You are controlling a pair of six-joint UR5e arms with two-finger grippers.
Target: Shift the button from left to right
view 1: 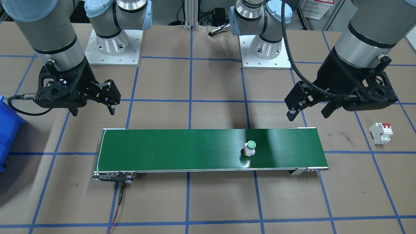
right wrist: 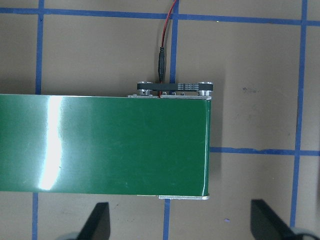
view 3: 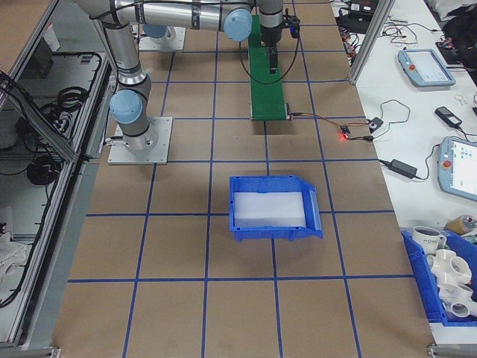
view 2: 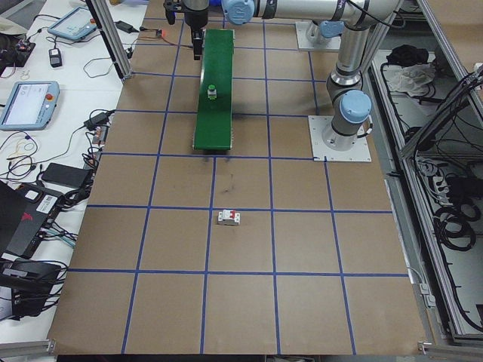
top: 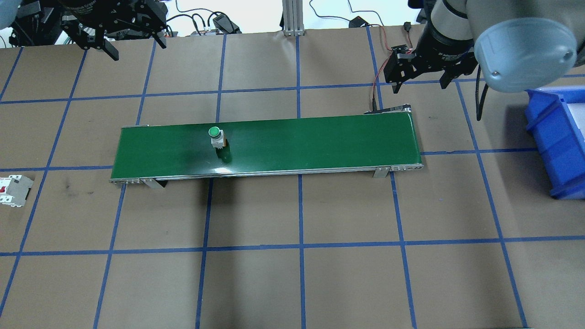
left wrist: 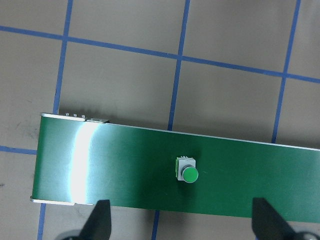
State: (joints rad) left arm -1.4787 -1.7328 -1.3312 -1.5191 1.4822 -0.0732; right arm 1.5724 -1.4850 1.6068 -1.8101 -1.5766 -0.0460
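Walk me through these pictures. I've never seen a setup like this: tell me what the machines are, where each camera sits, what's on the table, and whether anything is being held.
Two robot arms stand at a taped brown table. Four fixed cameras look from behind, in front and each end; two more ride the wrists. The left gripper and right gripper both hang open above the table and hold nothing. A green conveyor belt lies across the middle; the small green-capped button stands on its left part. A white circuit breaker lies off the belt's left end, a blue bin beyond its right end.

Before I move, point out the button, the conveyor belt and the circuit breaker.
button point(top: 214, 132), overhead exterior view, on its green cap.
conveyor belt point(top: 320, 141), overhead exterior view, bare green surface.
circuit breaker point(view 1: 380, 132), exterior front-facing view, white body.
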